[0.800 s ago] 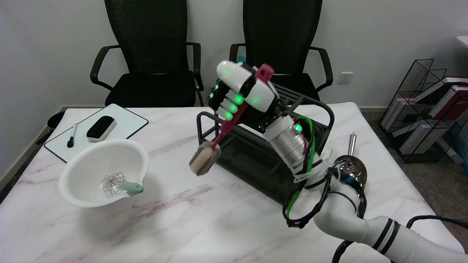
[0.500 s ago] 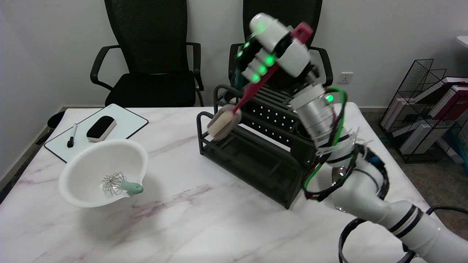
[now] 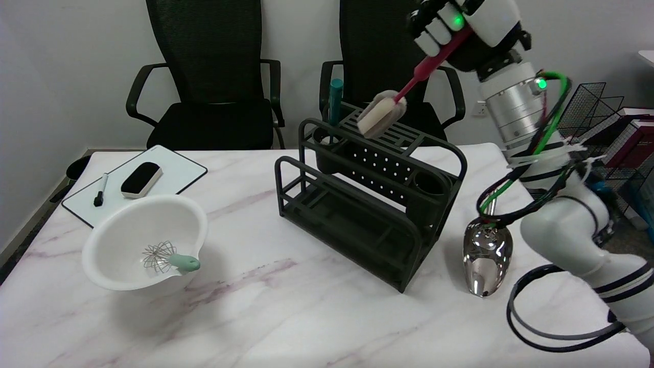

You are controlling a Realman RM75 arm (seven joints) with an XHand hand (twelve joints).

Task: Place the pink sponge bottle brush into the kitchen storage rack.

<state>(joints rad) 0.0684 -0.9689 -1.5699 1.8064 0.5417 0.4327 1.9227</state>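
My right hand (image 3: 467, 25) is high at the top right of the head view, gripping the pink handle of the sponge bottle brush (image 3: 403, 94). The brush slants down to the left, and its pale sponge head (image 3: 380, 115) hangs just above the back top shelf of the black kitchen storage rack (image 3: 368, 204). The rack stands at the table's middle, with a teal-handled tool (image 3: 335, 99) upright in its back left cup. The top of my hand is cut off by the picture's edge.
A white bowl (image 3: 145, 240) holding a whisk with a green handle (image 3: 168, 258) sits at the left. Behind it lies a whiteboard (image 3: 135, 181) with an eraser and marker. A shiny metal spoon (image 3: 485, 250) lies right of the rack. Two black chairs stand behind the table.
My right hand has carried the brush up and to the right, from in front of the rack's left end to above its back top shelf. The spoon is now uncovered.
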